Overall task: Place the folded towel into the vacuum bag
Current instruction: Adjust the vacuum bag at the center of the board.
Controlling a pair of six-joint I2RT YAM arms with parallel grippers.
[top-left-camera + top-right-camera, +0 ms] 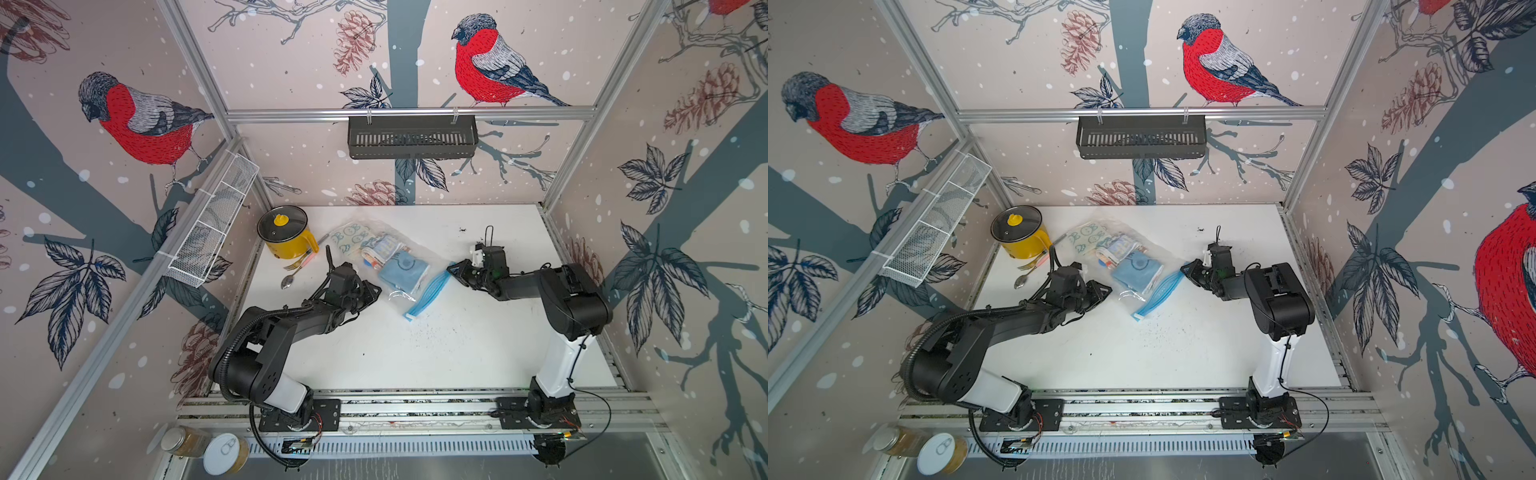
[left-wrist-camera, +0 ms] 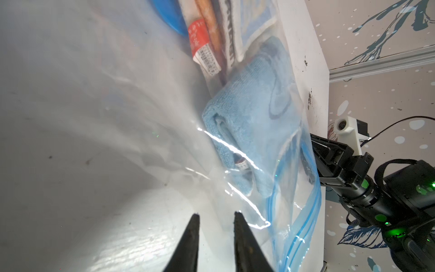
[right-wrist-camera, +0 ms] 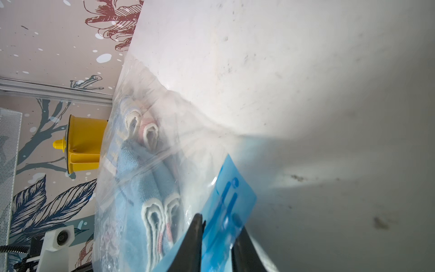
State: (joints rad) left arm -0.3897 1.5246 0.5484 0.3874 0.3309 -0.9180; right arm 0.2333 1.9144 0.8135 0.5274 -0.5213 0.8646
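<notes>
left gripper (image 2: pixel 216 214) sits low over the white table (image 1: pixel 415 353), jaws narrowly parted just beside the vacuum bag (image 1: pixel 399 293). right gripper (image 3: pixel 217 226) straddles the bag's blue zip strip (image 1: pixel 430 297); i cannot tell whether it pinches. the folded blue towel (image 1: pixel 403 270) lies inside the bag. beyond stands a yellow pot (image 1: pixel 286 237).
</notes>
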